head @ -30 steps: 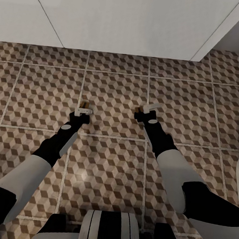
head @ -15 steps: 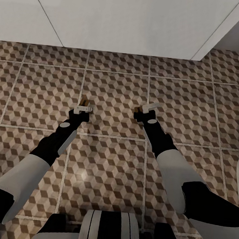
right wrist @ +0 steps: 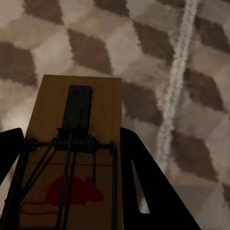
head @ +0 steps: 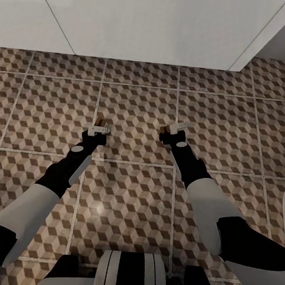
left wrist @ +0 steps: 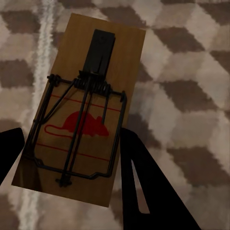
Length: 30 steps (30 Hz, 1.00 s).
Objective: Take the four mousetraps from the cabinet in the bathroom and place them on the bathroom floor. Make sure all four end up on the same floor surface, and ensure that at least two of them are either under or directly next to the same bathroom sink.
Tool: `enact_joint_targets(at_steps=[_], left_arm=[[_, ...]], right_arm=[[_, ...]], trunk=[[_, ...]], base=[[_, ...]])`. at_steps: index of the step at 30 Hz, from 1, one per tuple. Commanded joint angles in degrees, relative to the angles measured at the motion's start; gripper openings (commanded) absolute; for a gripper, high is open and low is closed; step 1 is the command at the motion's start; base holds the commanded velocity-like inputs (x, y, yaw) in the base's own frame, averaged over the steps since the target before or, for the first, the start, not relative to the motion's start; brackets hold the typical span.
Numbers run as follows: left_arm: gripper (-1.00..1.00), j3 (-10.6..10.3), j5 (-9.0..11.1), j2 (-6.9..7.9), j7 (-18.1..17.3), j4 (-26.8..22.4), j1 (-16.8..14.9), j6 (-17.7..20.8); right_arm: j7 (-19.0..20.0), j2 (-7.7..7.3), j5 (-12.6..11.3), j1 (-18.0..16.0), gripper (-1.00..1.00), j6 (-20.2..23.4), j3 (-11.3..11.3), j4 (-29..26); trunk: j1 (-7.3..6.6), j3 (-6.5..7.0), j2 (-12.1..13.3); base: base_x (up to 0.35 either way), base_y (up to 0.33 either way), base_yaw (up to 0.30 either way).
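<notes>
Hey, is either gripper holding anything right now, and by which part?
Each holds a mousetrap by its long side edges: the left gripper one mousetrap, the right gripper another mousetrap.

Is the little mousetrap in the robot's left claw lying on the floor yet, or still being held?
Held. Left gripper fingers flank the mousetrap on both sides above the floor tiles.

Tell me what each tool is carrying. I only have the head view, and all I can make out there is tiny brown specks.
Observer: The left tool is clamped on a mousetrap by its long edges.
Operator: And the right?
Observer: The right tool grips a second mousetrap, with a red mouse printed on its board.
Operator: Is it down on the tiles?
Observer: No, it is held above them. A pale grout line crosses the bathroom floor beside it.
</notes>
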Motion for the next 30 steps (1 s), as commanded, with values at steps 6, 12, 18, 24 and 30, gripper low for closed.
enact_joint_targets(at_steps=[6,12,18,24,30], left_arm=[[-1.0,-0.39,0.55,0.09,0.66,0.07,0.0,0.25],[-1.0,-0.39,0.55,0.09,0.67,1.2,0.1,0.13],[-1.0,-0.39,0.55,0.08,0.46,3.32,0.14,-0.29],[-1.0,-0.39,0.55,0.01,0.35,6.77,0.14,-3.81],[-1.0,-0.39,0.55,-0.07,0.32,8.03,0.14,-6.57]], right_arm=[[-0.02,0.0,0.28,0.01,-1.0,0.31,0.23,-0.07],[0.0,0.0,0.23,0.01,-1.0,-0.65,0.32,-0.09],[0.0,0.0,0.17,0.01,-1.0,-4.01,0.34,0.4],[0.0,0.0,0.06,0.16,-1.0,-7.26,0.34,0.87],[0.0,0.0,0.16,0.27,-1.0,-11.27,0.33,5.47]], trunk=[[-0.01,-0.03,-0.01],[-0.01,-0.03,-0.01],[-0.01,-0.03,-0.01],[-0.01,-0.03,-0.01],[-0.01,-0.03,-0.01]], base=[[0.0,0.0,0.0],[0.0,0.0,0.0],[0.0,0.0,0.0],[0.0,0.0,0.0],[0.0,0.0,0.0]])
